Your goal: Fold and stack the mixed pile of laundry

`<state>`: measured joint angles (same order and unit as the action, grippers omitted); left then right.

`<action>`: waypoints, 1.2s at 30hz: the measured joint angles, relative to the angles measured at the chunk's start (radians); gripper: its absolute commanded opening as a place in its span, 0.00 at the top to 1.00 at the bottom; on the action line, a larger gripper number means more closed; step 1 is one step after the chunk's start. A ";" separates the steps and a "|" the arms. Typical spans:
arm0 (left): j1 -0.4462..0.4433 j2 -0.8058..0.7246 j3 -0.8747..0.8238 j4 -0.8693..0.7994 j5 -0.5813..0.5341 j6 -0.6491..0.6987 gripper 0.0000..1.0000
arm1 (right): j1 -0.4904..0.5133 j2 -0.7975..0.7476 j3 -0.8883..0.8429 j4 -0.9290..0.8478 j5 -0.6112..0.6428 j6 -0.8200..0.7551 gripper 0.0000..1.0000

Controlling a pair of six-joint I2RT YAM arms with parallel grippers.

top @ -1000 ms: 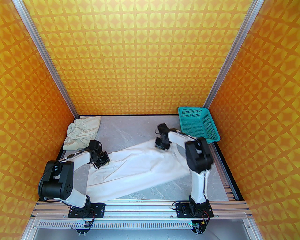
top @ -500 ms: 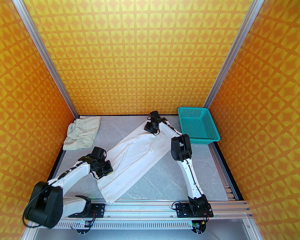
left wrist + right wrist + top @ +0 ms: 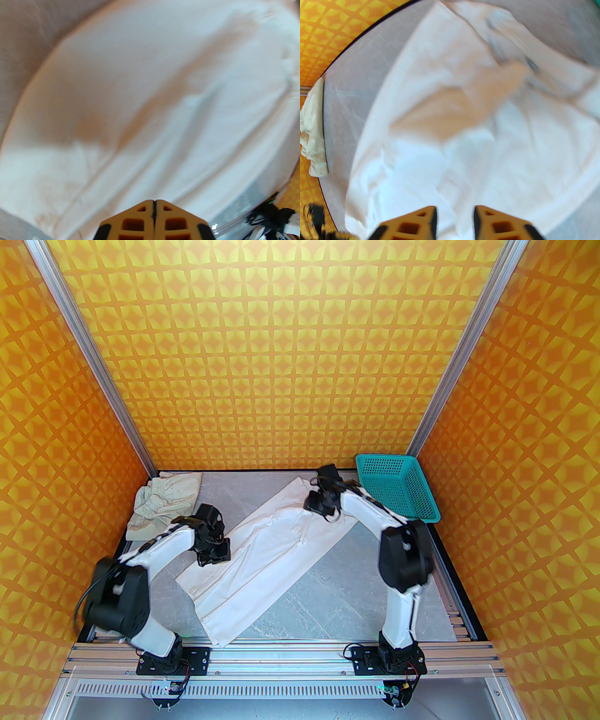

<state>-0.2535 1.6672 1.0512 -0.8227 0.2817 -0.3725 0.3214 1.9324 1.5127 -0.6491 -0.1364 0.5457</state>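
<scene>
The white long-sleeved shirt (image 3: 267, 563) lies as a long folded strip, running diagonally from the front-left rail to the back middle of the table. My left gripper (image 3: 213, 553) hovers over the strip's left edge, where a flap spreads out. In the left wrist view its fingers (image 3: 140, 218) are shut, pads together with no cloth between them, above the shirt (image 3: 150, 93). My right gripper (image 3: 321, 506) is over the shirt's far end, and its fingers (image 3: 426, 222) stand apart above the shirt (image 3: 487, 152). The beige-cream garment (image 3: 164, 507) lies bunched at the back left.
A teal mesh basket (image 3: 398, 488) stands at the back right corner, just behind the right arm. The grey table (image 3: 356, 587) shows bare to the right of the shirt. Orange patterned walls close in three sides. The beige garment's edge (image 3: 311, 131) shows at the left of the right wrist view.
The shirt went from lying across the table to a narrower diagonal strip. The left arm swung back toward the back left, leaving a flap spread out. The right gripper shifted slightly right.
</scene>
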 measured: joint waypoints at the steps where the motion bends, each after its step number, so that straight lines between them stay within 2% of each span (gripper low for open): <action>1: 0.000 0.022 -0.001 0.005 -0.002 0.010 1.00 | 0.000 -0.002 -0.036 0.003 0.008 -0.003 0.83; 7: 0.000 0.051 -0.077 0.061 0.010 0.015 1.00 | 0.000 0.092 -0.110 0.003 0.068 -0.025 0.89; 12: -0.024 -0.014 -0.168 0.145 0.053 -0.034 1.00 | -0.002 0.194 0.019 -0.012 0.084 -0.039 0.91; 18: -0.169 -0.077 -0.262 0.220 0.130 -0.138 1.00 | -0.003 0.335 0.234 -0.029 0.071 -0.051 0.90; 24: -0.335 -0.151 -0.332 0.255 0.189 -0.327 1.00 | -0.002 0.516 0.542 -0.103 0.048 -0.078 0.85; 30: -0.447 -0.163 -0.282 0.300 0.233 -0.437 1.00 | -0.002 0.664 0.823 -0.217 0.027 -0.107 0.84; 36: -0.411 -0.163 -0.107 0.253 0.227 -0.392 1.00 | -0.002 0.670 0.881 -0.284 0.016 -0.128 0.81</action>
<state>-0.6643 1.5047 0.9440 -0.5694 0.5087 -0.7647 0.3195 2.6022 2.3936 -0.9333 -0.1207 0.4175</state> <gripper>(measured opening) 0.024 0.182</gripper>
